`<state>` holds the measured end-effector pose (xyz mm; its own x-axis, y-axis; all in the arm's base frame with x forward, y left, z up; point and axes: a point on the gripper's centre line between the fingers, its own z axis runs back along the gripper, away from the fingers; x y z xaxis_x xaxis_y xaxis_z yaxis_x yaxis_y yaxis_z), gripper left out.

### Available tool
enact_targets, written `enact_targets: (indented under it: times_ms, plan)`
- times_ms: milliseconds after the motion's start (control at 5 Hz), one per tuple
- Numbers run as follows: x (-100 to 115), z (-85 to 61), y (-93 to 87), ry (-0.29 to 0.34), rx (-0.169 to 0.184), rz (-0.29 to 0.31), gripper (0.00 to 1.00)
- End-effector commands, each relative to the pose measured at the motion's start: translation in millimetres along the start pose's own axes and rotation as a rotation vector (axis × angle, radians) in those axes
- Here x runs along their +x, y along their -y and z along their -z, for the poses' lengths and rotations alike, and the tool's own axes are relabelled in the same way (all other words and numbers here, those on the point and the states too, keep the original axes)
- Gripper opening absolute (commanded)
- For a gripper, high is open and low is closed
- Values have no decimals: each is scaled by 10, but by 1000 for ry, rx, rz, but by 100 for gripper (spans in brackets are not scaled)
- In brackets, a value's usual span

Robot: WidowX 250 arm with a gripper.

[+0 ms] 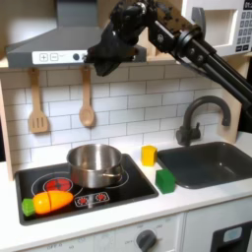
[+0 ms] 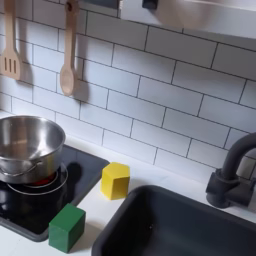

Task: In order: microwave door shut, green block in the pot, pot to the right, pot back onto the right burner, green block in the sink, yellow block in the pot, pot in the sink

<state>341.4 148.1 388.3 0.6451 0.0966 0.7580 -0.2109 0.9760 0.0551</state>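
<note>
Green block (image 1: 165, 181) sits on the counter, well below the raised claw (image 1: 101, 61).

- A white countertop (image 1: 128, 212) is seen in both exterior views, with a black cooktop (image 1: 118, 195) set into it.
- The yellow block (image 1: 149, 155) and the green block (image 1: 165, 181) are placed on the counter, between cooktop and sink (image 1: 202, 162).
- The pot (image 1: 95, 164) and a toy carrot (image 1: 51, 202) are carried by the cooktop.
</note>
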Motion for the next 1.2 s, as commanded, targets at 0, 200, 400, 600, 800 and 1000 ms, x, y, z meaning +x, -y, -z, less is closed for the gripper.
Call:
enact_targets:
  times_ms: [0, 200, 400, 600, 800, 1000]
  plan:
    - [134, 105, 53, 13, -15, 11, 0]
    - [187, 141, 49, 19, -12, 6, 0]
    - [222, 168, 88, 22, -17, 12, 0]
    - [259, 180, 134, 29, -24, 15, 0]
    - [275, 224, 156, 26, -27, 17, 0]
    - [315, 250, 150, 28, -23, 16, 0]
